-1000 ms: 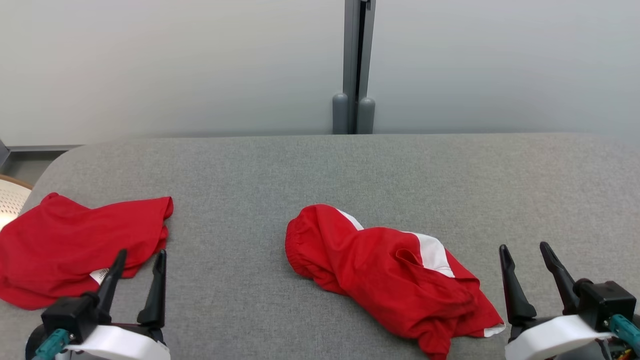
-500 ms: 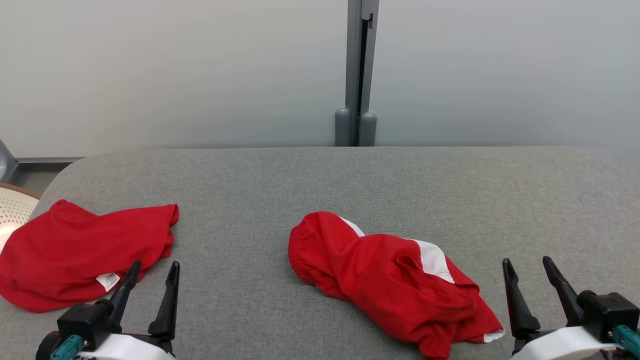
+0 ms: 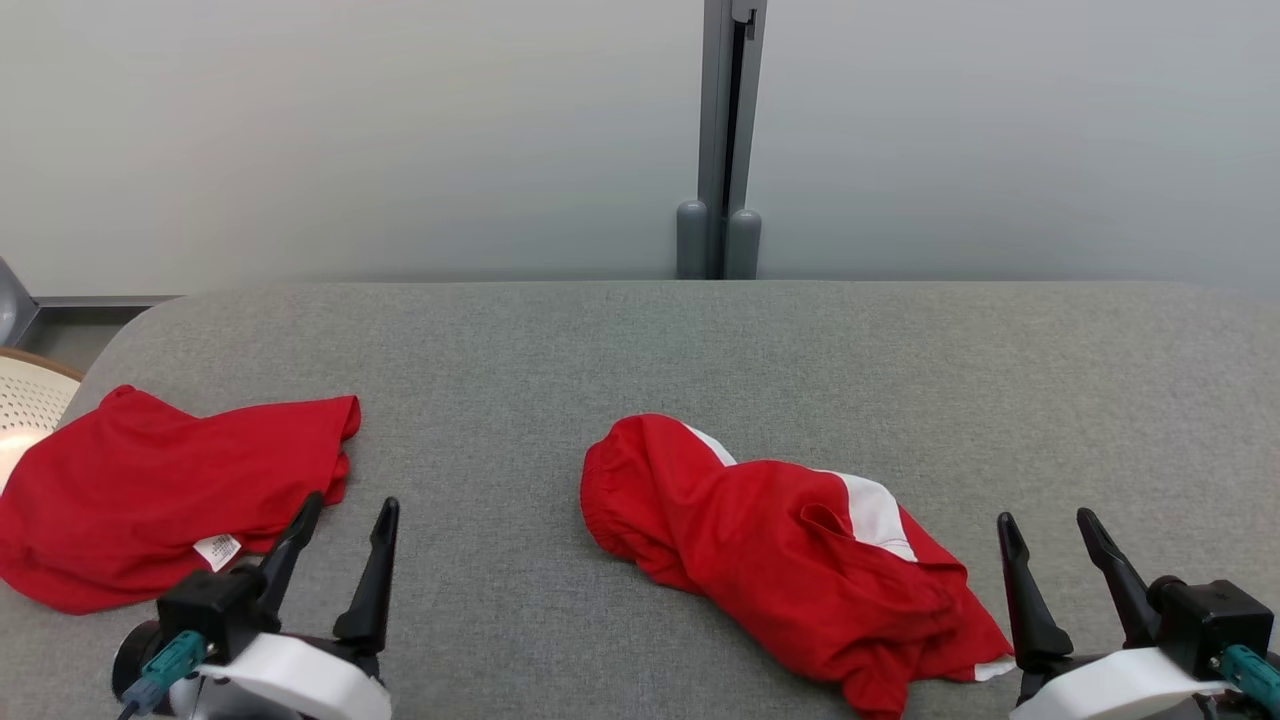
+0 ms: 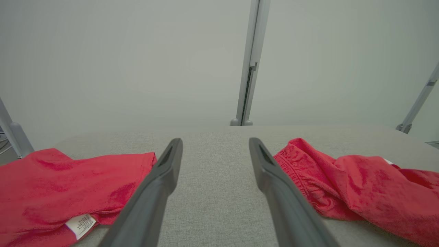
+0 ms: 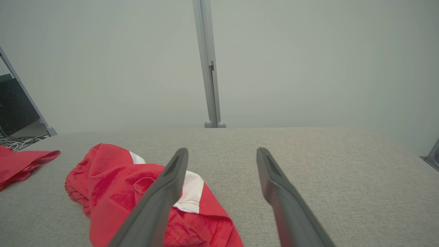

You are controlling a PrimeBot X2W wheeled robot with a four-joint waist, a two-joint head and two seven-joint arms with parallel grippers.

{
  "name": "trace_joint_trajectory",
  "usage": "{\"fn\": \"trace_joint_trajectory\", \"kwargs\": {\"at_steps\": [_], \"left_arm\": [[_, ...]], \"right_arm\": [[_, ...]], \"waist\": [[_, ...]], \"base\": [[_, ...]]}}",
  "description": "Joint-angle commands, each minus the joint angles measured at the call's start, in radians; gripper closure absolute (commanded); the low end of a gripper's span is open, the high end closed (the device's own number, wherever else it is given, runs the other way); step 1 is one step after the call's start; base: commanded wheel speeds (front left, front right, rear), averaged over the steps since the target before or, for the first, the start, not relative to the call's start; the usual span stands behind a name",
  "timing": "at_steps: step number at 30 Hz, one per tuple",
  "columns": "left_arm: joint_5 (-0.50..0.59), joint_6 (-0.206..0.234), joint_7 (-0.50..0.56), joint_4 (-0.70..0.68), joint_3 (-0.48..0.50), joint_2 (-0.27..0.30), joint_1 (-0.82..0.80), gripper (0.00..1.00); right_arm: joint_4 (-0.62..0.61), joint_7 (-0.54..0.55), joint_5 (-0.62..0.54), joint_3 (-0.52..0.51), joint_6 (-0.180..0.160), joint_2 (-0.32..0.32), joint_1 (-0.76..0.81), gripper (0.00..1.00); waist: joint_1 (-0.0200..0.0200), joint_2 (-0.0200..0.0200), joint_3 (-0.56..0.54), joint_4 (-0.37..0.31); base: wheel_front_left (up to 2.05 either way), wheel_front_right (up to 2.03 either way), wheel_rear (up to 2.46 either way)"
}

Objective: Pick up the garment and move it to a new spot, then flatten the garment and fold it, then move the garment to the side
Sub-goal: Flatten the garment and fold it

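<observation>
Cloth lies in two heaps on the grey counter point(image 3: 640, 350). Near the middle, toward the near edge, the red-and-white garment point(image 3: 790, 560) sits crumpled, its gathered hem turned to the left and a white panel showing on top. Well apart from it, at the counter's left end, a plain red garment point(image 3: 170, 490) lies flatter, with a white label point(image 3: 218, 550) at its near edge. The left tool point(image 3: 352, 502) hovers just beside that label (fingers spread wide, nothing between them), over bare counter between the two heaps. The right tool point(image 3: 1044, 517) stands just right of the red-and-white garment's near corner, likewise fully spread and empty. A grey post point(image 3: 730, 140) rises behind the counter.
</observation>
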Motion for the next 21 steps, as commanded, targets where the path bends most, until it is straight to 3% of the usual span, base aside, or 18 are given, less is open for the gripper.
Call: {"fn": "trace_joint_trajectory", "kwargs": {"at_steps": [1,6,12,15,20,21], "left_arm": [[0.006,-0.011,0.01,0.007,-0.014,-0.008,-0.04,0.0],[0.02,-0.052,0.067,0.053,-0.1,-0.059,-0.153,0.0],[-0.007,-0.09,0.164,0.201,-0.197,-0.122,-0.311,0.0],[-0.029,-0.098,0.23,0.31,-0.233,-0.129,-0.373,0.0],[-0.053,-0.105,0.245,0.408,-0.266,-0.121,-0.45,0.0],[-0.056,-0.106,0.236,0.424,-0.276,-0.117,-0.462,0.45]], "right_arm": [[-0.001,0.002,-0.005,0.003,0.0,-0.002,-0.013,0.0],[-0.004,0.008,-0.009,0.018,0.0,-0.002,-0.029,0.0],[-0.01,0.011,-0.004,0.047,0.0,-0.002,-0.063,0.0],[-0.004,0.003,0.0,0.05,0.0,-0.002,-0.078,0.0],[0.007,-0.01,0.001,0.049,0.0,-0.002,-0.092,0.0],[0.01,-0.013,0.007,0.048,0.0,-0.002,-0.094,0.0]], "waist": [[0.0,0.0,0.01,-0.002],[0.0,0.0,0.044,-0.027],[0.0,0.0,0.115,-0.1],[0.0,0.0,0.14,-0.135],[0.0,0.0,0.171,-0.169],[0.0,0.0,0.177,-0.173]], "base": [[0.0,0.0,0.0],[0.0,0.0,0.0],[0.0,0.0,0.0],[0.0,0.0,0.0],[0.0,0.0,0.0],[0.0,0.0,0.0]]}}
